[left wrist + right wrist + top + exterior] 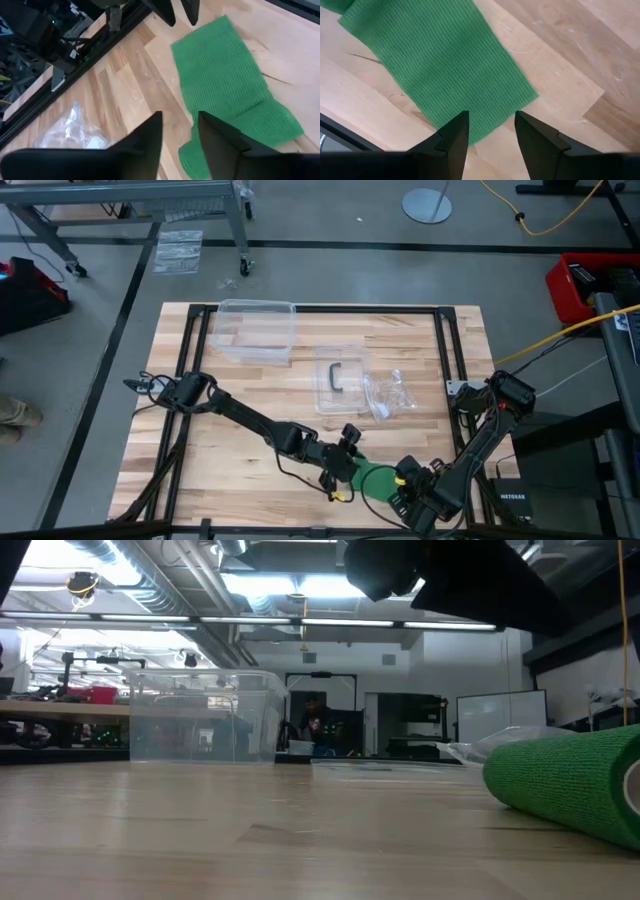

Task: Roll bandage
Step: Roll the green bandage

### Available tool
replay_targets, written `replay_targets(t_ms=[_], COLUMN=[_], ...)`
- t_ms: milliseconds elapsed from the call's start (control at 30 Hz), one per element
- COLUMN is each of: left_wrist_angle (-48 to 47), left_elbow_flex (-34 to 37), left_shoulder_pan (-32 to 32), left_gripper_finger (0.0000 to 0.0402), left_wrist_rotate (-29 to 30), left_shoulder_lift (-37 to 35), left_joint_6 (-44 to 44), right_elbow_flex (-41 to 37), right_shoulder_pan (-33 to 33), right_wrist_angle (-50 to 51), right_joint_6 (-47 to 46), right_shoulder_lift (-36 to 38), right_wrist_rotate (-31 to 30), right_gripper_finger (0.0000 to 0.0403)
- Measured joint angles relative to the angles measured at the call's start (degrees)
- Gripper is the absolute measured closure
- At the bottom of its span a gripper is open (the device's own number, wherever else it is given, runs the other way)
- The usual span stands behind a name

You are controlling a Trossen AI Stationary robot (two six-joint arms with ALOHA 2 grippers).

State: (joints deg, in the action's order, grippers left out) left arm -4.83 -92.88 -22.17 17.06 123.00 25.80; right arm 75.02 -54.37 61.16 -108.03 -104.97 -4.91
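The bright green bandage (377, 480) lies flat on the wooden table near its front edge. One end is rolled up (200, 155), and in the low view it shows as a green roll (575, 785). My left gripper (180, 132) is open, slanting down over that rolled end. My right gripper (491, 127) is open and points down over the flat end (485, 115); its fingers (167, 12) also show in the left wrist view. My left gripper has its open fingers on either side of the rolled end's edge (192, 150); I cannot tell whether a finger touches it. My right gripper has its fingertips over the flat end (490, 107); I cannot tell whether they touch the cloth.
A clear plastic box (255, 330) stands at the far left of the table, with its lid (338, 380) and a crumpled clear bag (392, 393) nearer the centre. A black frame (300, 308) runs around the table top. Bare wood lies to the left.
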Motion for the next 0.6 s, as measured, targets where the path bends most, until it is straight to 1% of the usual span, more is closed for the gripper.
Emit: replay_targets(t_ms=[100, 233, 367, 433, 533, 600], left_wrist_angle=[1.1, 1.1, 0.2, -2.1, -7.2, -8.2], left_elbow_flex=[0.0, 0.0, 0.0, 0.0, 0.0, 0.0], left_shoulder_pan=[0.0, 0.0, 0.0, 0.0, 0.1, 0.4], left_gripper_finger=[0.0233, 0.0202, 0.0198, 0.0202, 0.0208, 0.021], left_wrist_rotate=[0.0, -1.6, -7.9, -10.4, -11.4, -11.4], left_shoulder_lift=[0.0, 0.0, 0.0, 0.0, 0.0, 0.6], left_joint_6=[1.9, 9.7, 20.7, 24.9, 29.6, 31.8], right_elbow_flex=[0.0, 0.0, 0.0, 0.0, 0.0, 0.0], right_shoulder_pan=[0.0, 0.0, 0.0, 0.0, 0.0, 0.0], right_wrist_angle=[0.2, 0.3, 0.3, 0.3, 0.2, 0.2], right_joint_6=[0.4, 0.5, 0.5, 0.5, 0.5, 0.5], right_shoulder_lift=[0.0, 0.0, 0.0, 0.0, 0.0, 0.0], right_wrist_rotate=[0.0, 0.0, 0.0, 0.0, 0.0, 0.0], right_gripper_finger=[0.0237, 0.0237, 0.0237, 0.0237, 0.0237, 0.0237])
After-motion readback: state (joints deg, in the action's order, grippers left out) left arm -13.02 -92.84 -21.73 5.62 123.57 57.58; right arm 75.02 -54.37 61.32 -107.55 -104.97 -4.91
